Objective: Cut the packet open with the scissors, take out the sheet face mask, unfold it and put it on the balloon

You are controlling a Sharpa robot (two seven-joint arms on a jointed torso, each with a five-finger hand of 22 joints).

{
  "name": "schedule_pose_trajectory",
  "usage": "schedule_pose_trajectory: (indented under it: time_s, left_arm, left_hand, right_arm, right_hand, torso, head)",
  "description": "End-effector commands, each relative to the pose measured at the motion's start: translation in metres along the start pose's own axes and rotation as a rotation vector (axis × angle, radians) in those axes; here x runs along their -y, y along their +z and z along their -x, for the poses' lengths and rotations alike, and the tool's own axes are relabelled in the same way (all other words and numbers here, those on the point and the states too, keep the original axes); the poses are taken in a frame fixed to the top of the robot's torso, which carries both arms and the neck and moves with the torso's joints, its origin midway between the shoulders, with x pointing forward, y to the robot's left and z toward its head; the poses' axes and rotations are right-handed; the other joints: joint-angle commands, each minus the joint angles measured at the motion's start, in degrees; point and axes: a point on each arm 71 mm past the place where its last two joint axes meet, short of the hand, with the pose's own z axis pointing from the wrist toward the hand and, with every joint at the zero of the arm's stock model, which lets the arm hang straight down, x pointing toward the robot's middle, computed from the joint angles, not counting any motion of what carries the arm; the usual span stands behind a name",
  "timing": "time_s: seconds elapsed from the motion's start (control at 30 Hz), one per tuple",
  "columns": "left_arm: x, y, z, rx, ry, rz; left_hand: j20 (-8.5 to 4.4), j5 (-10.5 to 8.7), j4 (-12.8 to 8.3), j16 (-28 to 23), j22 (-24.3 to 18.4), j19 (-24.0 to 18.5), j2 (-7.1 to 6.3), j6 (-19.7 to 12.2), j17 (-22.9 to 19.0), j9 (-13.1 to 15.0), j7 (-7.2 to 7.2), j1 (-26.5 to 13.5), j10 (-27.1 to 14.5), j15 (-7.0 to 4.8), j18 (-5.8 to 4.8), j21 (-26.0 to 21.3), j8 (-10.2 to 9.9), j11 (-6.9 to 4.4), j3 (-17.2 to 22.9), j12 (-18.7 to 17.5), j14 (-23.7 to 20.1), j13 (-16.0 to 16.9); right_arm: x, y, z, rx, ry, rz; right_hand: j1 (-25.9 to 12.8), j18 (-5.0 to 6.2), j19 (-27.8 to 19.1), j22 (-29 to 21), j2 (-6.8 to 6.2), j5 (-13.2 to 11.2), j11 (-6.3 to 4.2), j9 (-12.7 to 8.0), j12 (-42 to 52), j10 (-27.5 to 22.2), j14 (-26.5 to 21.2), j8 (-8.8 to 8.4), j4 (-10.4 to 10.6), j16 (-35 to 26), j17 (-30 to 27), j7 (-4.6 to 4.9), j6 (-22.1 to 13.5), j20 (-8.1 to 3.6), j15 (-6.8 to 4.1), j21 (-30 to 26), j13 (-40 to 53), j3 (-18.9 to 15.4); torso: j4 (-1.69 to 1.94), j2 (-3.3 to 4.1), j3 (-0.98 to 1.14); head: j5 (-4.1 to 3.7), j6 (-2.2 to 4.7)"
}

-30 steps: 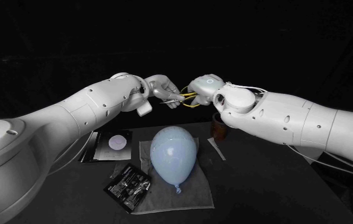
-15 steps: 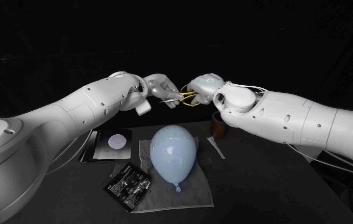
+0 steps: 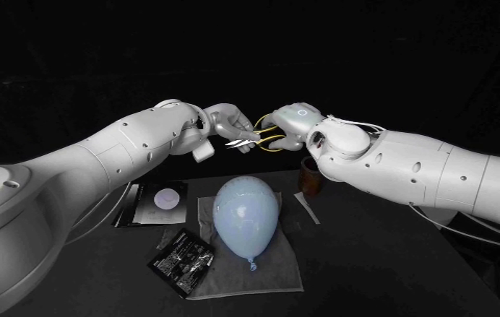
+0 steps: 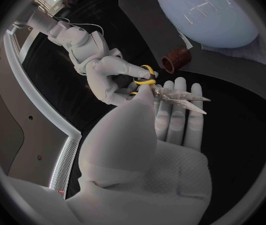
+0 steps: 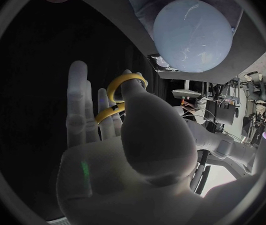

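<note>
Both arms are up high over the tabletop (image 3: 396, 274), meeting in mid-air! The right robot hand (image 3: 292, 123) has its thumb and fingers threaded through the yellow handles of the scissors (image 3: 250, 142), while the left robot hand (image 3: 224, 126) pinches the blades between thumb and fingers. Down below, the black packet (image 3: 183, 263) lies just beside the pale blue balloon (image 3: 246, 217), which rests on a grey cloth (image 3: 273, 274). A brown cup (image 3: 311, 176) stands near the balloon's far end.
</note>
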Motion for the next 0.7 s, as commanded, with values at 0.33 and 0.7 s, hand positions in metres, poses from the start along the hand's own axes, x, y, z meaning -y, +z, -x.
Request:
schedule_pose_trajectory:
  time_s: [0.33,0.7]
  left_arm:
    - [-0.005,0.000,-0.003,-0.011,-0.003,0.058]
    - [-0.008,-0.002,-0.001,-0.004,-0.002,0.077]
  left_hand:
    - [-0.09,0.30,-4.90,-0.82,0.02,0.73,-4.26,-0.88,1.75,2.97,0.26,-5.72,2.77,-0.14,0.38,-0.27,1.17,-1.75,17.91,0.23,0.85,0.17]
    - [-0.12,0.29,-6.21,-1.05,0.03,0.83,-4.92,-1.05,2.32,3.84,0.30,-7.79,2.92,-0.15,0.37,-0.29,1.46,-1.74,20.40,0.24,1.01,0.19]
  right_arm:
    - [-0.004,-0.008,0.005,-0.030,0.080,0.032]
    - [0.004,-0.016,0.013,0.045,0.216,0.058]
  right_hand:
    - [4.76,-0.71,-0.86,-7.61,-3.95,0.24,-0.97,-0.36,-0.41,-2.97,-0.61,-1.75,9.18,-10.66,-3.67,0.29,-2.22,2.60,-0.61,-11.64,-0.07,1.92]
    - [7.26,-1.88,-7.50,-15.55,-1.87,0.27,1.71,-0.27,-0.44,-2.54,-6.04,-2.11,8.35,-23.33,-8.42,2.96,-1.28,7.34,4.67,-24.12,-0.08,3.73]
  torso:
    - [-0.02,0.03,-0.03]
    - [-0.04,0.01,-0.05]
  head:
    - [-0.06,-0.27]
    - [-0.30,-0.10]
